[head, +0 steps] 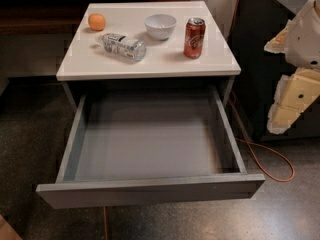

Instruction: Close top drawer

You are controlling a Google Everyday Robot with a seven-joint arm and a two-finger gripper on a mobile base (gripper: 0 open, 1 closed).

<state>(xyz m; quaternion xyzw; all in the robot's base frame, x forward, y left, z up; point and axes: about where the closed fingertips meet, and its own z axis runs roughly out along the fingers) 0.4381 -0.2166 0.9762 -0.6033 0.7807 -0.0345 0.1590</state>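
One wide grey top drawer is standing pulled far out toward 6 o'clock, filling the lower half of the camera view. Its blue-grey inside is lying open and empty, and its plain flat front is sitting nearest the viewer, well apart from the cabinet body. Toward 12 o'clock, the white bench is carrying four things: an orange at 11 o'clock, a white bowl at 12 o'clock, a red soda can at 1 o'clock, and a clear plastic bottle lying on its side just below the orange. At 3 o'clock, by the right edge of the view, the robot's cream-coloured gripper is hanging in the air, well apart from the drawer and touching nothing; it is open. An orange cable is trailing over the dark floor at 4 o'clock. By this showing, the task is only beginning: nothing is pressing on the drawer front yet, and the whole push back toward 12 o'clock is waiting to be done.
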